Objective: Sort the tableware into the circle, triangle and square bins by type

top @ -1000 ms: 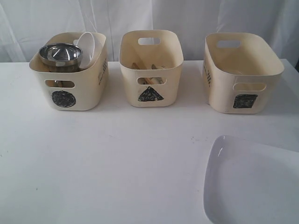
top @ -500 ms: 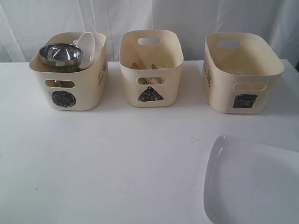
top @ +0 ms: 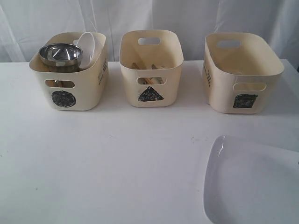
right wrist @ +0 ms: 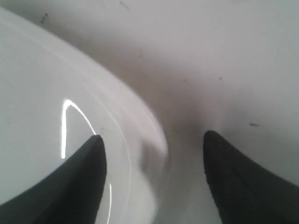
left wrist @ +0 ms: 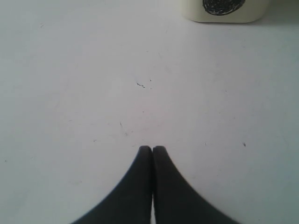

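White table before a creased white curtain backdrop.

Three cream bins stood in a row.
I saw the circle bin holding a shiny steel bowl and a tilted small white bowl, wooden chopsticks in the triangle bin, and the large white plate flat before the square bin.

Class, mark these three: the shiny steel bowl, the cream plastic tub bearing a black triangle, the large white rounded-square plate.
shiny steel bowl (top: 60, 53): exterior view, inner hollow.
cream triangle tub (top: 169, 88): exterior view, front wall.
white plate (top: 252, 186): exterior view, bare middle.
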Controlling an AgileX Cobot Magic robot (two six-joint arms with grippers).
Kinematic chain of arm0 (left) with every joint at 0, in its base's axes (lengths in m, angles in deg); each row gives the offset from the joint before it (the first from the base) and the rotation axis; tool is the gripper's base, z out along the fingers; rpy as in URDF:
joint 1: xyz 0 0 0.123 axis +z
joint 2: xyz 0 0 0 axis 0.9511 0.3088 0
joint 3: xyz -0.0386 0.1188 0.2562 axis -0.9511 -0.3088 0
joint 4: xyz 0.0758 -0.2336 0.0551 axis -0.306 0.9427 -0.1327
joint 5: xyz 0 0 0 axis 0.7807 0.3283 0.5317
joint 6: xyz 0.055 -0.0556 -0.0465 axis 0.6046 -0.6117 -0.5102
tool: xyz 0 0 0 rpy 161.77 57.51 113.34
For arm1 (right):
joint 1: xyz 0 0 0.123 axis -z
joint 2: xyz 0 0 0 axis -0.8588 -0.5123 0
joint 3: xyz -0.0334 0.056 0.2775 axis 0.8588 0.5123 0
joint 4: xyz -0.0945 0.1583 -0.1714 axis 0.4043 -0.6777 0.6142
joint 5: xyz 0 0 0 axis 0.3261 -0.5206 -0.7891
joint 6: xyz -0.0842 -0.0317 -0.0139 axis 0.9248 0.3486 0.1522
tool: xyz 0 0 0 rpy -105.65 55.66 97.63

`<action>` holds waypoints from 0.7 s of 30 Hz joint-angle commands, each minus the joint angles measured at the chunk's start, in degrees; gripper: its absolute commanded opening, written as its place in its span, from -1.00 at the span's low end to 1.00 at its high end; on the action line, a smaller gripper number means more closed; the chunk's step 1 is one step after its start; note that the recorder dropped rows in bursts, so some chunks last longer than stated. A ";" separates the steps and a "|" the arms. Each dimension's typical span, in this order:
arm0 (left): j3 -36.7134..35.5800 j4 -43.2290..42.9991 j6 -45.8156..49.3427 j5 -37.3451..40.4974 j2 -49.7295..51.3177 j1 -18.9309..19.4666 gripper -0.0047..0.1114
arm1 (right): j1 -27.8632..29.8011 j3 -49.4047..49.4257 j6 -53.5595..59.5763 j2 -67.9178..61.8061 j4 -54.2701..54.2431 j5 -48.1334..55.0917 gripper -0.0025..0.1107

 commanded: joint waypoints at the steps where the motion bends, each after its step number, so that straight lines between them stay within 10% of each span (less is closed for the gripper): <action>1: -0.35 0.37 0.00 -0.28 -0.28 0.03 -0.92 | 0.49 -0.26 6.11 -2.05 -4.47 -0.27 0.04; 14: -0.35 0.37 0.00 -0.28 -0.28 0.03 -0.92 | 0.49 -0.26 9.03 -7.43 -1.78 3.24 -0.36; 21: -0.35 0.37 0.00 -0.28 -0.28 0.03 -0.92 | 0.49 -0.52 9.03 -8.18 -2.01 7.11 -0.96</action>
